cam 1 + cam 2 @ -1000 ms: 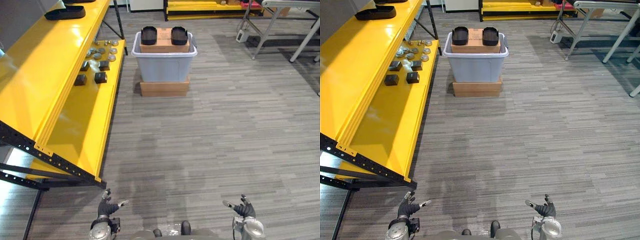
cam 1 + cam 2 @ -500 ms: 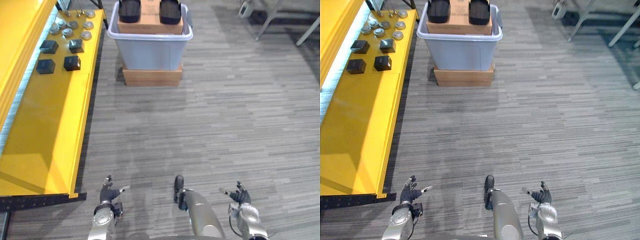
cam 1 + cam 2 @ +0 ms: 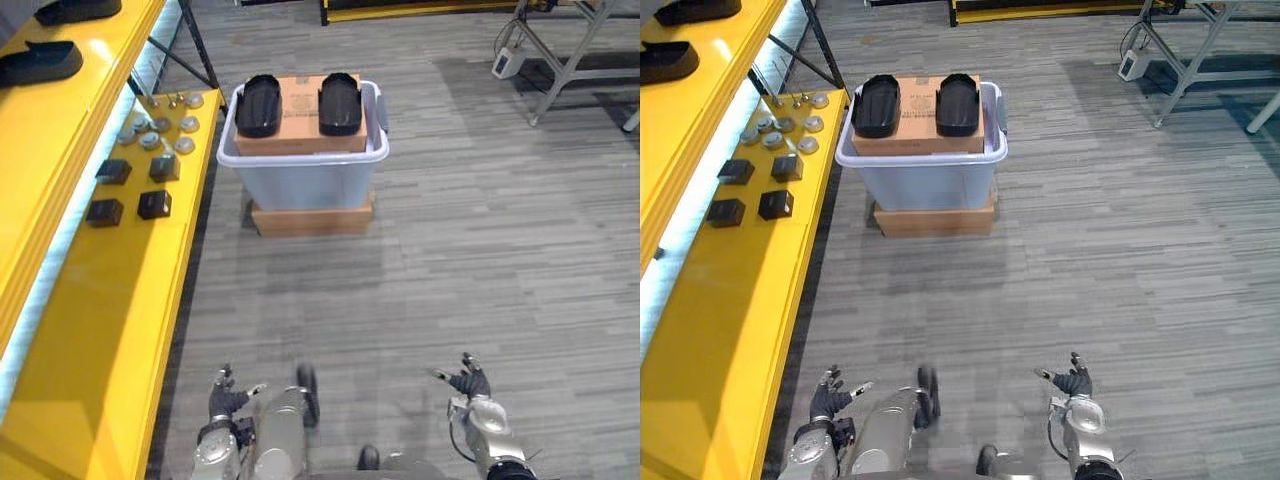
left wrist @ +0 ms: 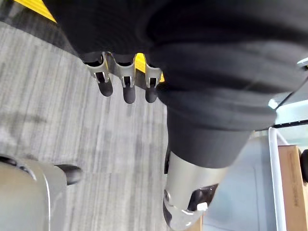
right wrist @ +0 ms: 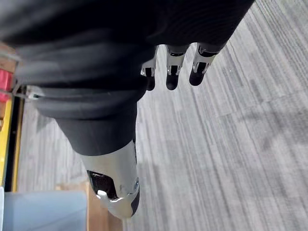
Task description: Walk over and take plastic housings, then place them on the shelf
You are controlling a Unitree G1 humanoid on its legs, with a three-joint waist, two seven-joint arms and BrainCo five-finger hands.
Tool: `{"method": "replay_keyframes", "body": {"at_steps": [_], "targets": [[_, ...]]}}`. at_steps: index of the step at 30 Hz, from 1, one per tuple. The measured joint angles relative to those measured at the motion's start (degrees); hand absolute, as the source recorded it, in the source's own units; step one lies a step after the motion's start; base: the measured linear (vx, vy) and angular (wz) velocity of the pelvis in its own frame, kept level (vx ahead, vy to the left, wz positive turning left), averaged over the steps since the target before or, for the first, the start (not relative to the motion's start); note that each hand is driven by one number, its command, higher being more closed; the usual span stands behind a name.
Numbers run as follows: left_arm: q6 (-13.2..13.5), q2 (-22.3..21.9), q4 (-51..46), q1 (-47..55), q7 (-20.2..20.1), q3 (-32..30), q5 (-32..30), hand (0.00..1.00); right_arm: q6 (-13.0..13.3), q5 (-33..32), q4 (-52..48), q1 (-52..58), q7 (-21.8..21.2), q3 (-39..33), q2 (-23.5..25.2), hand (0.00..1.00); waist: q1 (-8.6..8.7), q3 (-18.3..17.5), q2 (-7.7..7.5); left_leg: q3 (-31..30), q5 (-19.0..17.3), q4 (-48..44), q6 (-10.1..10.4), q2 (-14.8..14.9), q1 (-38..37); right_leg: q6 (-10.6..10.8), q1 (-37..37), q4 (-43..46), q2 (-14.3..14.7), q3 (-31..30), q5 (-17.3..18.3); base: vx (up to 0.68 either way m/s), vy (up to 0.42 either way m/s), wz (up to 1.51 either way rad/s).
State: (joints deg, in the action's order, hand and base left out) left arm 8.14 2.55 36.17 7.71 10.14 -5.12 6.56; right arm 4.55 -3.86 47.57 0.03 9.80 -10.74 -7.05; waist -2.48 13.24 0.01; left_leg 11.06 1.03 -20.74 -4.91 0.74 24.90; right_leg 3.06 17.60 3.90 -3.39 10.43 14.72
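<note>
1. Two black plastic housings [image 3: 258,104] lie side by side on a cardboard box [image 3: 300,95] that sits in a pale grey tub [image 3: 305,180]. The tub stands on a second, flat cardboard box [image 3: 310,218] on the grey floor [image 3: 480,260].
2. The tub is just beside the far end of the yellow shelf [image 3: 120,300], which runs along the robot's left.
3. On the shelf's lower level lie four small black blocks [image 3: 153,204] and, beyond them, a cluster of round metal parts [image 3: 149,141].
4. On the upper level rest two more black housings [image 3: 40,62] (the same dark, shallow shape as those on the box).
5. The left robot hand [image 3: 225,395] hangs low over the floor near the shelf's edge, spread loosely and holding nothing. Its wrist view shows the fingers [image 4: 127,91] straight above the floor.
6. The right robot hand [image 3: 468,382] hangs low on the other side, likewise wide and holding nothing, its fingers [image 5: 172,77] relaxed above the floor.
7. Both hands are well apart from the tub and the housings on it.
</note>
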Motion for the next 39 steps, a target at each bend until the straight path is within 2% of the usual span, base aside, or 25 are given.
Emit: {"method": "replay_keyframes", "body": {"at_steps": [1,2,3,4,5,6,7,9,10,11,14,15,16,18,19,21,22,24,26,27,28,29,30,33,39], "targets": [[-0.07,0.17,0.18,0.17,0.02,-0.04,0.00,0.00,-0.16,0.00,1.33,-0.13,-0.01,-0.28,0.24,0.00,-0.03,-0.13,-0.24,0.33,-4.28,-3.15,-0.36,-0.28,-0.25,1.36,-2.60,8.72,-1.34,-0.14,0.71,0.57,0.211,0.09],[-0.13,0.34,0.42,0.25,0.02,-0.02,0.00,0.00,-0.23,-0.01,1.42,0.10,-0.03,-0.57,0.46,0.00,-0.08,-0.19,-0.51,0.20,-5.84,-3.69,-0.63,-1.01,-1.28,1.73,-4.47,14.83,-2.28,-0.29,0.61,0.55,0.214,0.14],[-0.34,0.74,0.44,0.55,0.00,0.06,0.00,0.00,-0.25,-0.01,1.38,0.81,-0.04,-1.05,0.97,0.00,0.34,-0.50,-1.11,-0.11,-8.30,-3.69,-1.37,-2.80,-4.20,3.82,-9.59,29.16,-4.98,-0.83,-2.61,0.45,0.176,0.22],[-0.35,0.96,0.41,0.51,0.01,0.16,0.00,0.00,-0.25,-0.02,1.31,1.14,-0.04,-1.20,1.12,0.00,0.44,-0.53,-1.22,-0.36,-9.32,-3.64,-1.56,-3.46,-5.87,3.88,-12.19,36.49,-6.11,-1.63,-4.05,0.57,0.205,0.38],[-0.40,1.35,0.37,0.14,0.01,0.66,-0.02,0.00,-0.30,-0.03,1.20,1.74,-0.10,-1.16,1.17,0.00,0.73,-0.49,-1.17,-1.14,-11.41,-3.46,-2.02,-4.67,-9.54,2.94,-17.02,49.12,-7.48,-2.39,-3.70,0.57,0.180,0.40],[-0.39,1.63,0.36,0.18,0.14,0.99,-0.07,0.00,-0.51,-0.04,1.16,1.89,-0.09,-1.06,1.44,0.00,1.64,-0.46,-1.11,-1.95,-12.75,-1.82,-2.25,-5.28,-14.06,1.60,-20.84,55.03,-8.03,-2.21,-1.79,0.56,0.155,0.37],[-0.40,1.66,0.36,0.24,0.17,1.05,-0.07,0.00,-0.47,-0.04,1.03,1.97,-0.09,-0.90,1.58,0.00,1.91,-0.49,-0.95,-2.34,-13.09,-0.60,-2.28,-5.37,-16.31,0.75,-22.75,55.57,-8.10,-1.83,-0.81,0.55,0.120,0.24],[-0.34,2.31,0.27,-0.42,0.10,1.31,-0.06,0.00,-0.24,-0.05,0.42,2.35,-0.16,0.54,2.16,0.00,2.22,-0.30,-0.60,-4.13,-13.75,4.79,-1.96,-4.99,-24.58,-0.79,-30.19,49.25,-6.78,2.12,2.99,0.52,0.065,0.23],[-0.31,2.31,0.26,-0.52,0.01,1.57,-0.07,0.00,-0.23,-0.05,0.43,2.41,-0.22,0.68,2.20,0.00,2.67,-0.21,-0.45,-4.78,-13.86,5.52,-1.76,-4.65,-26.05,-0.86,-31.39,44.76,-5.93,3.01,3.23,0.61,-0.008,0.51],[-0.28,2.43,0.27,-0.49,0.00,2.35,-0.20,0.00,-0.08,-0.05,0.39,2.52,-0.24,0.75,2.13,0.00,3.53,-0.11,-0.22,-5.91,-14.37,7.19,-0.84,-3.80,-29.18,-0.42,-33.48,31.39,-3.69,3.94,2.18,0.61,-0.051,0.54],[-0.32,2.80,0.32,-0.08,-0.01,3.12,-0.82,0.00,-0.03,-0.03,0.41,3.23,-0.23,0.73,2.25,0.00,3.91,-0.45,-1.18,-6.43,-17.11,8.80,2.27,-3.50,-33.02,-0.70,-35.45,11.56,-1.51,2.50,-7.89,0.50,-0.087,0.51],[-0.34,2.87,0.39,0.40,0.04,3.34,-1.96,0.00,-0.08,0.00,0.45,4.31,-0.23,0.72,2.21,0.00,4.18,-1.08,-1.76,-7.19,-19.17,8.52,3.63,-3.32,-35.13,-2.73,-35.61,11.84,-1.36,1.50,-13.81,0.54,-0.163,0.64],[-0.34,2.91,0.40,1.50,0.01,3.31,-2.88,0.00,-0.19,-0.01,0.49,5.02,-0.24,0.81,2.27,0.00,4.52,-2.12,-1.80,-8.25,-20.17,7.83,5.08,-2.83,-36.10,-5.41,-35.61,13.77,-1.09,1.18,-17.55,0.71,-0.231,0.52],[-0.43,2.12,0.24,2.76,-0.03,3.10,-4.13,0.00,-0.45,-0.03,-0.85,5.40,-0.96,0.81,2.39,0.00,4.63,-2.78,0.15,-7.87,-20.44,-3.86,6.26,0.64,-32.67,-6.68,-34.17,16.00,0.41,2.99,-13.94,0.65,-0.246,0.29],[-0.44,1.27,0.16,2.76,-0.03,2.54,-4.70,0.00,-0.48,-0.03,-2.84,5.69,-1.19,1.24,2.37,0.00,4.60,-2.29,1.50,-6.94,-18.15,-17.22,9.43,3.17,-27.71,-7.47,-31.14,14.64,2.21,3.75,-12.57,0.55,-0.212,0.15],[-0.46,0.15,-0.13,3.59,-0.07,2.16,-4.96,0.00,-0.34,-0.17,-4.52,5.62,-1.15,2.23,2.89,0.00,3.65,-2.26,2.37,-5.81,-17.17,-33.20,10.04,8.54,-21.24,-8.61,-25.49,11.14,5.16,3.60,-11.73,0.51,-0.148,-0.20],[-0.46,-0.25,-0.17,3.35,-0.18,2.45,-4.92,0.00,0.07,-0.23,-4.94,5.62,-1.11,2.22,3.57,0.00,3.10,-2.16,1.62,-5.64,-17.27,-36.48,9.87,9.92,-19.22,-8.93,-21.82,8.93,5.65,3.00,-11.51,0.48,-0.125,-0.33],[-0.43,-1.06,-0.17,3.33,-0.18,2.48,-4.86,0.00,0.43,-0.81,-5.07,5.31,-1.06,1.31,4.19,0.00,2.91,-2.13,0.89,-5.12,-17.61,-32.46,9.39,10.46,-17.13,-8.92,-17.57,5.64,5.19,2.04,-11.52,0.41,-0.092,-0.24],[-0.43,-1.81,-0.14,3.37,-0.15,2.49,-4.53,0.00,0.58,-1.28,-4.77,5.17,-0.99,-0.47,4.27,0.00,2.96,-2.12,0.93,-5.52,-17.60,-22.28,9.40,10.44,-15.81,-8.77,-15.44,3.47,4.74,1.02,-11.56,0.31,0.006,-0.31],[-0.45,-1.82,-0.02,3.04,-0.13,2.57,-4.53,0.00,0.60,-1.26,-3.56,4.84,-0.84,-1.51,4.22,0.00,3.01,-2.47,1.58,-6.51,-17.04,-12.35,10.12,9.99,-15.99,-8.03,-14.85,2.58,4.40,0.39,-11.61,0.24,0.092,-0.33],[-0.44,-1.83,0.39,2.47,-0.09,2.82,-4.53,0.00,0.55,-1.26,-3.18,5.25,-0.14,-2.69,4.08,0.00,3.09,-2.61,2.33,-7.22,-12.38,-1.64,10.86,9.85,-16.71,-6.66,-14.61,2.04,4.75,0.37,-11.34,0.22,0.112,-0.26],[-0.45,-1.90,0.67,2.34,-0.09,3.02,-4.51,0.00,0.56,-1.30,-3.21,5.65,0.09,-3.07,3.82,0.00,3.25,-2.60,3.04,-8.10,-8.25,1.72,10.16,10.06,-16.66,-5.97,-14.41,1.84,5.22,0.29,-10.91,0.19,0.153,-0.17],[-0.44,-1.83,1.64,1.56,-0.12,3.30,-4.51,0.00,0.38,-1.30,-2.60,6.21,0.09,-4.11,3.52,0.00,3.35,-2.52,4.51,-9.16,-6.17,3.37,10.86,10.27,-17.27,-4.91,-13.59,1.85,5.53,-0.02,-10.19,0.14,0.144,-0.05],[-0.44,-0.52,2.63,1.25,-0.11,3.30,-4.53,0.00,0.18,-2.41,-2.40,7.77,0.15,-4.85,4.04,0.00,3.35,-3.37,1.75,-6.67,-5.32,7.86,9.69,7.79,-19.88,-2.98,-14.05,2.41,2.33,-1.72,-9.18,0.14,0.163,-0.11],[-0.51,3.33,2.61,2.90,-0.11,2.86,-5.07,0.00,0.20,-2.68,-15.95,9.31,1.39,-5.26,3.88,0.00,3.28,-3.76,0.71,-1.73,-5.74,10.80,8.70,5.83,-21.30,-1.02,-16.54,2.02,0.15,-6.69,-9.60,0.05,0.098,-0.40]]}}
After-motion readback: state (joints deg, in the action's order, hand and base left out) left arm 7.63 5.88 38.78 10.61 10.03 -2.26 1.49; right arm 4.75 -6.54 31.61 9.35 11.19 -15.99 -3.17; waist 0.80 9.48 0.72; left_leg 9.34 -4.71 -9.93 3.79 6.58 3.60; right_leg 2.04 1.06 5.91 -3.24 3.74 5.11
